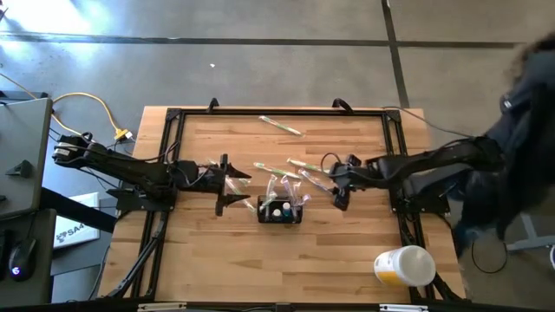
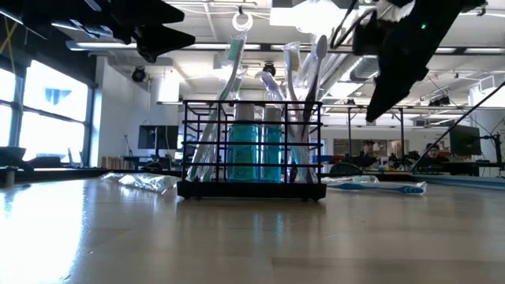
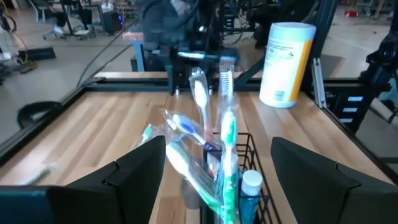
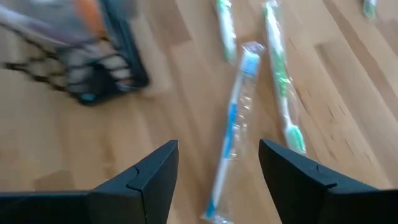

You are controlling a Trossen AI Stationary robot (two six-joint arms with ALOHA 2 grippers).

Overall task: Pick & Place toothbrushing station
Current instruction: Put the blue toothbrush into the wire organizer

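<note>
The toothbrushing station, a small black wire caddy (image 1: 279, 211), stands on its base in the middle of the wooden table. It holds several wrapped toothbrushes and white-capped tubes, as the low view (image 2: 252, 150) shows. My left gripper (image 1: 227, 185) is open and empty, in the air just left of the caddy. In the left wrist view (image 3: 217, 180) its fingers stand apart with the caddy (image 3: 249, 174) ahead of them. My right gripper (image 1: 338, 185) is open and empty, right of the caddy. It hovers over a blue wrapped toothbrush (image 4: 233, 130) that lies flat on the table.
Several wrapped toothbrushes lie loose on the table behind the caddy (image 1: 276, 169), (image 1: 308, 165), and one far back (image 1: 282, 126). A green one (image 4: 280, 81) lies beside the blue one. A white-and-yellow canister (image 1: 405, 265) lies near the front right corner. A person (image 1: 520, 130) is at the right edge.
</note>
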